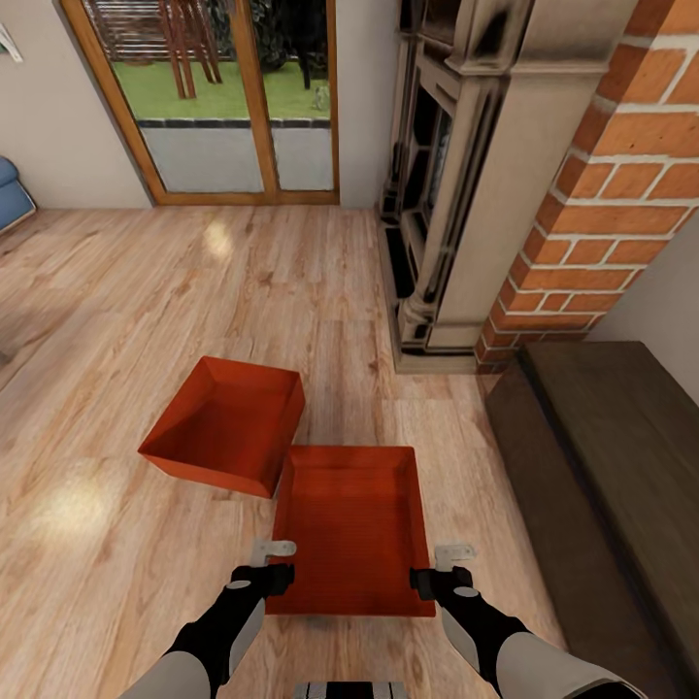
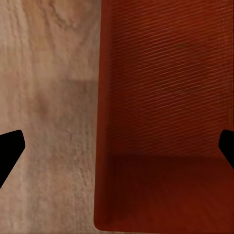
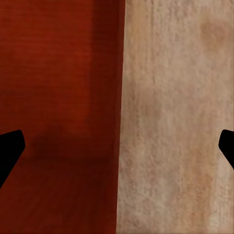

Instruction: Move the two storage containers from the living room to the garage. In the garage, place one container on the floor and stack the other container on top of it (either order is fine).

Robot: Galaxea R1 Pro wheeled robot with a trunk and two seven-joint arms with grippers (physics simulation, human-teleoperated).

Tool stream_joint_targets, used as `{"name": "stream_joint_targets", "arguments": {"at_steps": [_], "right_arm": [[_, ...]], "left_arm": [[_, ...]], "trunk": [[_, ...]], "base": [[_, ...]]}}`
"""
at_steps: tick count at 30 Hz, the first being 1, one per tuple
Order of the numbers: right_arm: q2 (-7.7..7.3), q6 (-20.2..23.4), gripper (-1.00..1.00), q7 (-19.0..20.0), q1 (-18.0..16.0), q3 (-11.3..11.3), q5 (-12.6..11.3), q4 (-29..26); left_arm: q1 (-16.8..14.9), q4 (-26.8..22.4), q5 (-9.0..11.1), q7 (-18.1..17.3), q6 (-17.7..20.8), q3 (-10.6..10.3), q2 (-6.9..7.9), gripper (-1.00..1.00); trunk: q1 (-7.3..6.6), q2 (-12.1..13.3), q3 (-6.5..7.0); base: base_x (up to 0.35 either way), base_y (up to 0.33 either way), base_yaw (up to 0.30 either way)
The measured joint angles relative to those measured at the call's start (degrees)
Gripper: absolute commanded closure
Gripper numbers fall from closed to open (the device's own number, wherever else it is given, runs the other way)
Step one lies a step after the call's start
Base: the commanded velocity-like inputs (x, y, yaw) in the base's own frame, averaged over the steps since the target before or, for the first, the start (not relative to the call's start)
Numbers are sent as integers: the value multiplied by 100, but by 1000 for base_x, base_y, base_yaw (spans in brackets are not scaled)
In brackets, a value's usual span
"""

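We see two shallow red-orange plastic bins on the light wood-plank floor point(image 1: 146, 320) of the living room. The near bin point(image 1: 351, 524) lies flat at 12 o'clock from us. The far bin point(image 1: 225, 422) sits at 11 o'clock, tipped up on one side, its corner touching the near bin. Our left claw point(image 1: 272, 565) is at the near bin's left wall, fingers spread apart over it. Our right claw point(image 1: 442, 570) is at the right wall, fingers apart too. A red brick fireplace point(image 1: 602, 194) stands at 2 o'clock.
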Motion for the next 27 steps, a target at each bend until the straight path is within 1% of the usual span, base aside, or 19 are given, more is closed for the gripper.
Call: {"name": "stream_joint_targets", "arguments": {"at_steps": [13, 27], "right_arm": [[-4, -19, -100, -9, 0, -1, 8, 0], [-21, -44, -100, 6, 0, -8, 1, 0]], "left_arm": [[0, -9, 0, 0, -7, 0, 0, -100], [0, -9, 0, 0, -8, 0, 0, -100]], "trunk": [[286, -521, -233], [286, -523, -234]], "base": [[0, 0, 0], [0, 0, 0]]}}
